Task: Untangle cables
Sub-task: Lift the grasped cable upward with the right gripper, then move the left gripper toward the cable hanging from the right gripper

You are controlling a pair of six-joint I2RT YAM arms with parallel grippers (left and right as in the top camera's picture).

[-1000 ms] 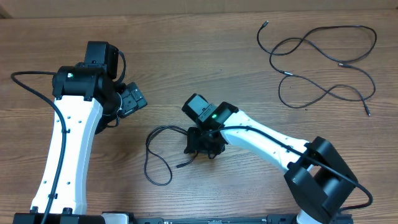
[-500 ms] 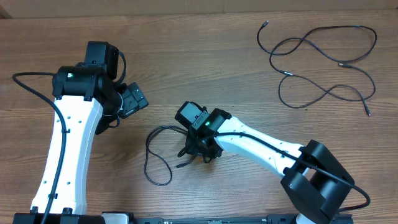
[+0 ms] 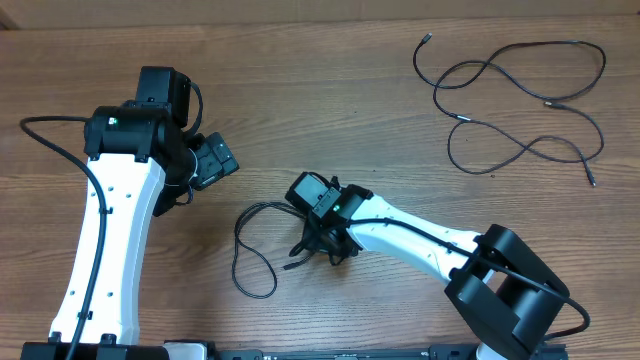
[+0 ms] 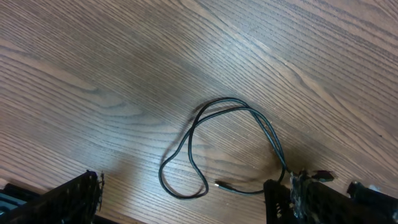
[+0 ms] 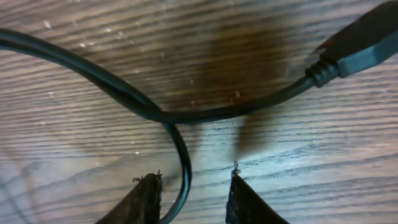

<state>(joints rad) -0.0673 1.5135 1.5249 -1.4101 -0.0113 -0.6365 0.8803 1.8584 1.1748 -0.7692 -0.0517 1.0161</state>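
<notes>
Right wrist view: the right claw (image 5: 189, 194) straddles one strand of the looped cable (image 5: 124, 93). Its jaws have drawn in from a second ago, but a gap remains and nothing is pinched yet. Overhead, that arm has sunk a little closer to the table, while the loop lies as it did. A grasp looks imminent, probably to pull the loop open. The left claw (image 3: 214, 161) hangs wide open and empty toward the left edge.
</notes>
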